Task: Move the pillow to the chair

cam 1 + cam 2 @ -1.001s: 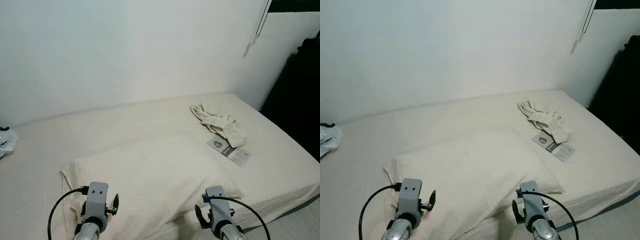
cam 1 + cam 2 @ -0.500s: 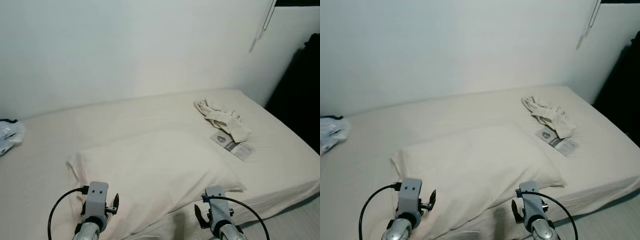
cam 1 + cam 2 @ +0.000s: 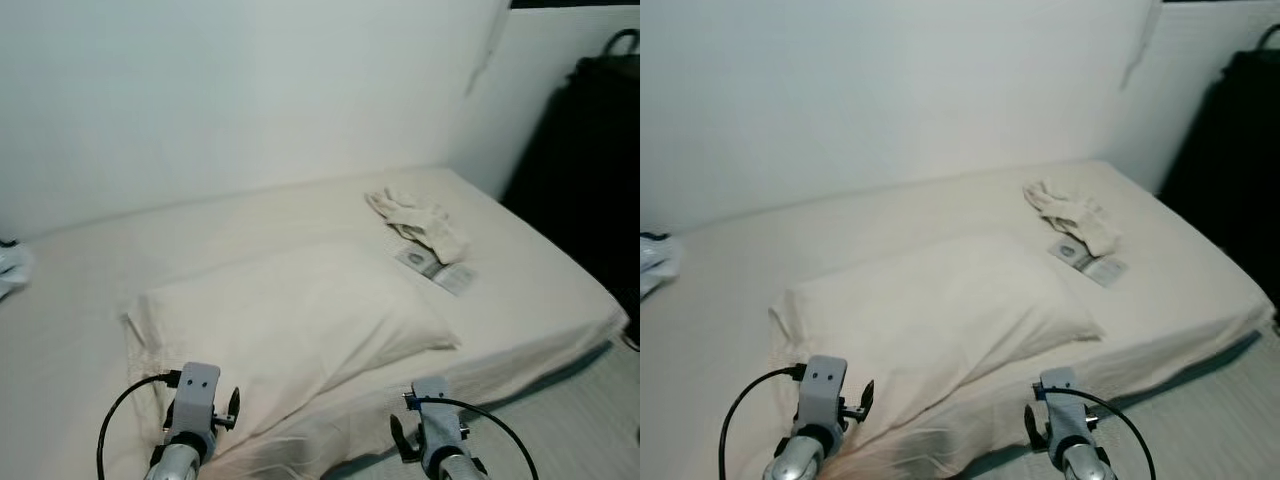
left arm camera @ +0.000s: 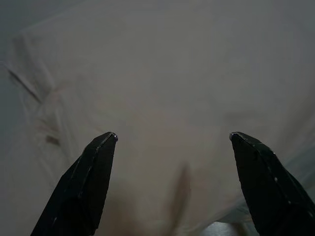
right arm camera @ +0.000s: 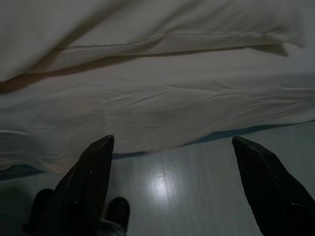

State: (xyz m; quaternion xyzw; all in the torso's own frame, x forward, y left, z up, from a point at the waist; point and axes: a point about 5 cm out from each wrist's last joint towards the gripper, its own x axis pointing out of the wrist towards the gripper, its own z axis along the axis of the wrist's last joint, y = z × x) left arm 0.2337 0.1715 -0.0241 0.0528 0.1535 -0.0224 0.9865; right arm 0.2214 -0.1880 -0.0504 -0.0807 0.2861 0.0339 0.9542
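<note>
**A:** Trouble, if you get any, comes from the reach. The pillow (image 3: 290, 320) lies on the near part of the bed (image 3: 540, 300), long side towards you, and it is wide and soft. Your left gripper (image 4: 172, 142) hangs over it with its fingers spread and nothing between them. Your right gripper (image 5: 170, 147) is just as wide apart and just as empty, but it looks down past the mattress edge at the floor (image 5: 197, 196), not at the pillow.

**B:** So what fails?

**A:** If you pinch with one side alone, I'd expect you to catch the loose case only, and the rest to sag and drag along the sheet. The sheet is the same pale cloth, so you could also nip it together with the pillow and pull it up.

**B:** Anything in the way?

**A:** A crumpled pale garment (image 3: 415, 218) and a small packet (image 3: 432, 268) lie beyond the pillow's far corner, near it but apart; a sweeping lift could knock them. The bed sits against a plain white wall (image 3: 250, 90), with a tall dark piece of furniture (image 3: 590, 160) on your right. I can't pick out a chair, so you'll have to turn and search with your arms full.
</note>
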